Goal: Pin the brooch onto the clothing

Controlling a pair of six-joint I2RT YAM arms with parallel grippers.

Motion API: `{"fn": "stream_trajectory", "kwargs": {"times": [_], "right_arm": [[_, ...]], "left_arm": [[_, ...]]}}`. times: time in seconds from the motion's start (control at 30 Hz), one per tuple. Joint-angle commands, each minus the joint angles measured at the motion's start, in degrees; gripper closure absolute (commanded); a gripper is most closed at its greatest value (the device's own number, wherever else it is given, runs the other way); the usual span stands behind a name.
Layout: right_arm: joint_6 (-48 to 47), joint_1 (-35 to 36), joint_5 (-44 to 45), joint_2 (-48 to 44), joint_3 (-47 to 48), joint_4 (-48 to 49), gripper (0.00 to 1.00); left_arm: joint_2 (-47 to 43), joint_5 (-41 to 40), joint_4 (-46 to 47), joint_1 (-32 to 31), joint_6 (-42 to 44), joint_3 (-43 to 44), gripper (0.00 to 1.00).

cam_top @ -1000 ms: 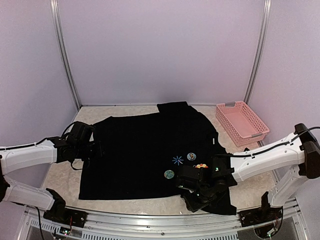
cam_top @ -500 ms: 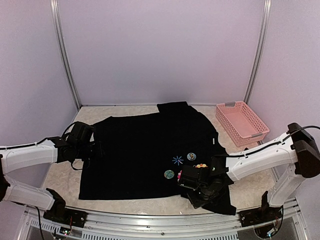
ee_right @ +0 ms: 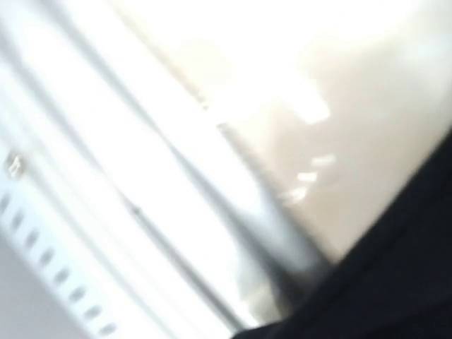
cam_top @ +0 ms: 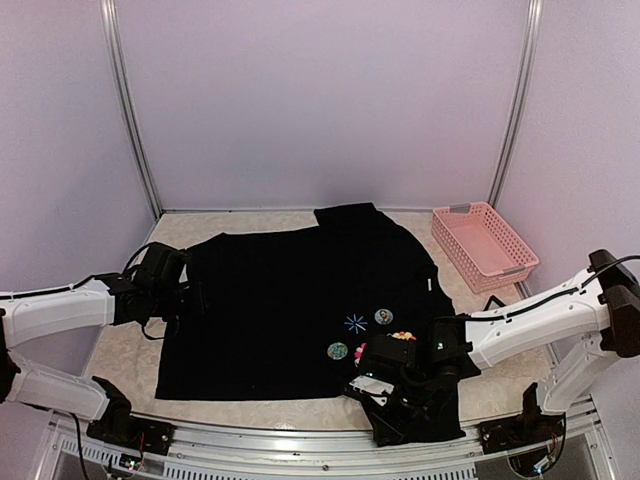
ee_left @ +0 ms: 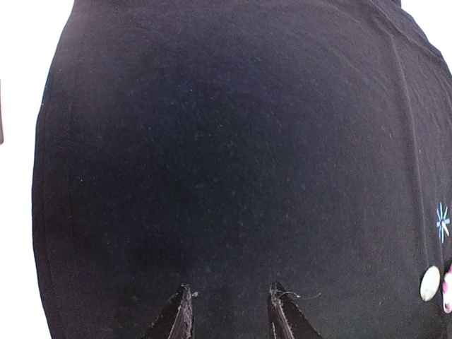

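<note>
The left gripper's fingers (ee_left: 180,319) stand parted, their dark tips low over the shirt's (ee_left: 226,155) cloth; only the black fabric under them shows in the gap. In the overhead view the left gripper (cam_top: 190,298) sits at the shirt's left edge, its white arm reaching in from the left of the shirt.

The right gripper (cam_top: 378,392) is clenched shut at the shirt's near right corner, where the cloth is bunched into a dark heap. Whether any fabric is pinched between its fingers cannot be told: they are lost against the black cloth, and the right wrist view is a blur of pale table, a rail and a black patch of shirt in its lower right.

The shirt (cam_top: 280,300) lies spread front-up on the table (cam_top: 120,360). On its front, toward the near right, is a light-blue star mark (cam_top: 355,321). Just nearer than the star lie a round badge (cam_top: 338,350) and, beside it, a pink flower brooch (cam_top: 358,352), close to the right gripper's wrist. A second round badge (cam_top: 384,315) sits just right of the star, and an orange flower brooch (cam_top: 402,333) lies right of that, at the edge of the right arm.

A pink basket (cam_top: 485,245) stands off the shirt's far right side.
</note>
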Motion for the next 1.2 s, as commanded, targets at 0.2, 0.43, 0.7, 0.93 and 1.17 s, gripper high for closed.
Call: {"fn": "stream_trajectory", "kwargs": {"times": [0.2,0.43,0.7,0.93,1.17], "right_arm": [[-14.6,-1.6,-6.8,1.3,8.0,-7.2,0.65],[-18.1,-19.9,5.4,-1.3,14.9,0.2,0.55],[-14.0,-40.5,17.3,4.2,20.8,14.5,0.55],[-18.7,-53.8,12.2,20.6,35.0,9.9,0.58],[-22.2,-55.2,12.8,28.1,45.4,0.8,0.59]], "left_arm": [[0.5,0.1,0.1,3.1,1.2,1.6,0.66],[4.7,1.4,4.3,8.5,0.6,5.9,0.62],[19.4,-1.0,6.7,14.3,-0.3,18.7,0.50],[34.6,-10.4,-5.0,16.3,-1.1,35.2,0.48],[41.2,-19.3,-22.2,16.3,-5.1,43.9,0.48]]}}
